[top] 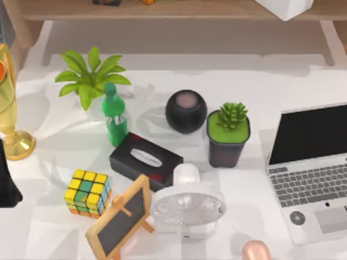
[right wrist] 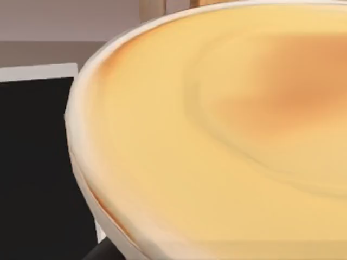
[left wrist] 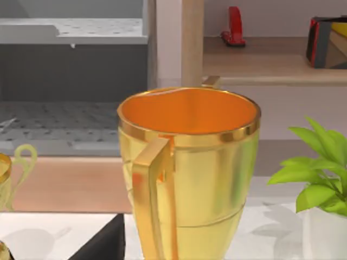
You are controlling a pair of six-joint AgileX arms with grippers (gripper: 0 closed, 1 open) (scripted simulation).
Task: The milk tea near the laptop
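Observation:
The milk tea (top: 255, 251) is a small pinkish-beige rounded top at the table's front edge, cut off by the picture's border, just right of the white fan (top: 187, 205). In the right wrist view another, cream-yellow round thing with a pale rim (right wrist: 217, 135) sits very close to the camera. The laptop (top: 314, 179) stands open to the tea's right, silver-grey with a black screen (right wrist: 32, 162) and a dark round sticker by the trackpad. My left arm (top: 6, 184) is a dark shape parked at the table's left edge.
A tall golden cup (top: 11, 116) (left wrist: 187, 173) stands at the left. Across the middle are a leafy plant (top: 92, 76), green soda bottle (top: 114, 115), black tissue box (top: 145, 161), colour cube (top: 88, 193), small chalkboard (top: 120, 218), black round speaker (top: 186, 111) and potted succulent (top: 229, 135).

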